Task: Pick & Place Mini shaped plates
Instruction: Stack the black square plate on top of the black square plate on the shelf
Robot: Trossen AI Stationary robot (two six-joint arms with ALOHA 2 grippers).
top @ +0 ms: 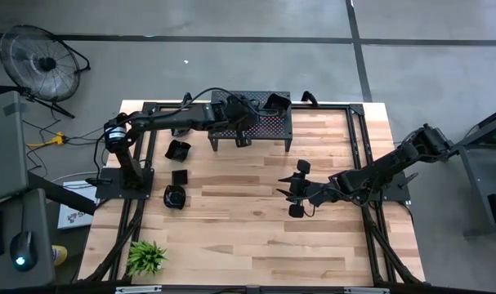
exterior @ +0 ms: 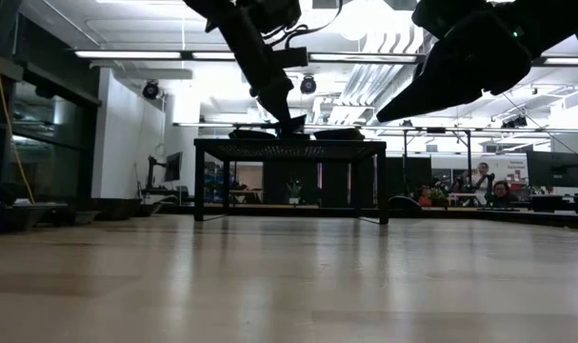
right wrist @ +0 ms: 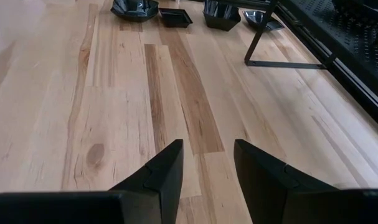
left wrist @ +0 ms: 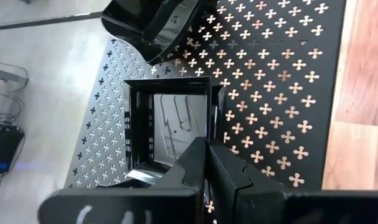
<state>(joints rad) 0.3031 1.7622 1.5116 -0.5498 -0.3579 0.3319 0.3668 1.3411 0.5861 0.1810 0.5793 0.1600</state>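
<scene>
Black perforated stand (left wrist: 282, 74) at table's far edge carries square plate (left wrist: 170, 124) – I see my left gripper (left wrist: 207, 158) right over its rim, fingers clenched together, not clearly holding it. Second glossy dish (left wrist: 154, 25) sits just beyond on same stand. Four more plates (top: 176, 173) lie on wood table (top: 248, 237) by left arm's base. My right gripper (right wrist: 207, 168) hovers mid-table – fingers spread, nothing between them.

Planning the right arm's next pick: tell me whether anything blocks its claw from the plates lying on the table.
Nothing visible does. Bare table lies between the open right claw and the plates on the wood. The stand's leg stands to one side.
</scene>
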